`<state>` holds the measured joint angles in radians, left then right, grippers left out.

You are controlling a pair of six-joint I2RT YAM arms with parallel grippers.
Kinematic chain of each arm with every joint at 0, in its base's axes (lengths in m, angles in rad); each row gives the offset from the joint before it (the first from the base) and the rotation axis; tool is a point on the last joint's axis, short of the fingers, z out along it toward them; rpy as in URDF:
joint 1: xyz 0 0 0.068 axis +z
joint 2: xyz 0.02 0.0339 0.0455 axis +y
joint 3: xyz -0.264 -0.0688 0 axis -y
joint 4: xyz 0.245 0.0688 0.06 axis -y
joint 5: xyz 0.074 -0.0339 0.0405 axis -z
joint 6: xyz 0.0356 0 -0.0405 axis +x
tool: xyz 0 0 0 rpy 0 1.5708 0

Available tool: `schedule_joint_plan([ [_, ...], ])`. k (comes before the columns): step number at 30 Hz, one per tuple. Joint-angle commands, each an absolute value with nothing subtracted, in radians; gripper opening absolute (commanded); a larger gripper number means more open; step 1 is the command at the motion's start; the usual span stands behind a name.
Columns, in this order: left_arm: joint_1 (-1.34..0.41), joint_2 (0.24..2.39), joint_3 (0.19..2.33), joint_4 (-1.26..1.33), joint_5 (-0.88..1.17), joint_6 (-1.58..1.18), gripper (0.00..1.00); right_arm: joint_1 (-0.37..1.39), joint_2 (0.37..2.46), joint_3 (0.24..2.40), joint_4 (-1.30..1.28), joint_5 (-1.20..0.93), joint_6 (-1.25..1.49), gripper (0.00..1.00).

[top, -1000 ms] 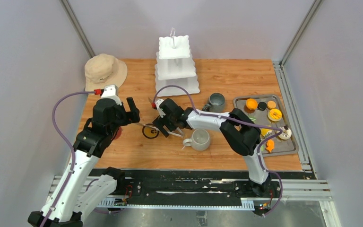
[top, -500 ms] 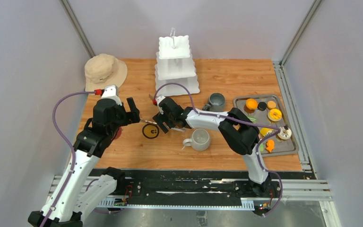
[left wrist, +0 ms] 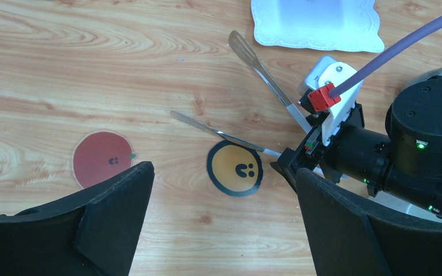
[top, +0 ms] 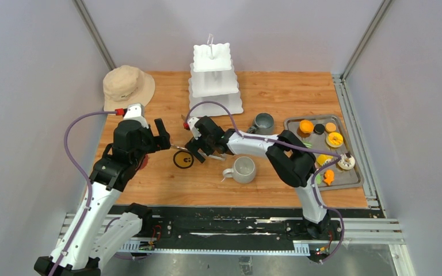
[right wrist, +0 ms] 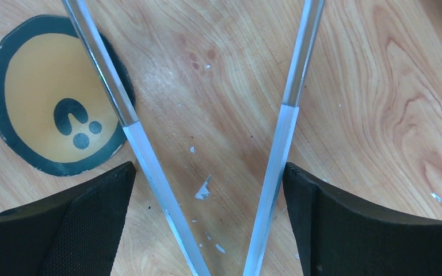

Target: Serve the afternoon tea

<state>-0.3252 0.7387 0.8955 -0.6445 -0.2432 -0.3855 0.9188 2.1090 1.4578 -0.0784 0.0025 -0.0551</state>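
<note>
The white three-tier stand (top: 213, 75) is at the back centre, and its base (left wrist: 316, 23) shows in the left wrist view. One grey mug (top: 262, 123) stands upright and a second (top: 244, 169) stands nearer. Toy pastries (top: 334, 139) sit on the steel tray (top: 354, 179) at the right. My right gripper (top: 195, 149) (right wrist: 210, 169) has its jaws wide around metal tongs (right wrist: 290, 121) (left wrist: 265, 75). The tongs are spread in a V with nothing between their tips, just over the wood. My left gripper (top: 163, 135) (left wrist: 223, 172) is open and empty above the table.
A beige bucket hat (top: 128, 84) lies at the back left. A yellow round sticker (left wrist: 235, 168) and a red one (left wrist: 102, 159) are flat on the wood below the grippers. Grey walls close in the table on three sides.
My right gripper has shifted slightly away from the near edge, carrying the tongs with it, so their tips now point further toward the stand. The left arm has not moved.
</note>
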Motion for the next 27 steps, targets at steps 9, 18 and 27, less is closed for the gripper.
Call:
schedule_joint_plan([
  [9, -0.331, 0.735, 0.894, -0.639, -0.239, -0.399, 0.98, 0.896, 2.188, 1.507, -0.084, -0.072, -0.087, 0.97],
  [18, -0.331, 0.724, 0.891, -0.649, -0.242, -0.404, 0.98, 0.889, 2.212, 1.517, -0.084, -0.085, -0.109, 0.98],
  [27, -0.331, 0.721, 0.891, -0.650, -0.241, -0.406, 0.98, 0.876, 2.182, 1.484, -0.088, -0.081, -0.089, 0.47],
])
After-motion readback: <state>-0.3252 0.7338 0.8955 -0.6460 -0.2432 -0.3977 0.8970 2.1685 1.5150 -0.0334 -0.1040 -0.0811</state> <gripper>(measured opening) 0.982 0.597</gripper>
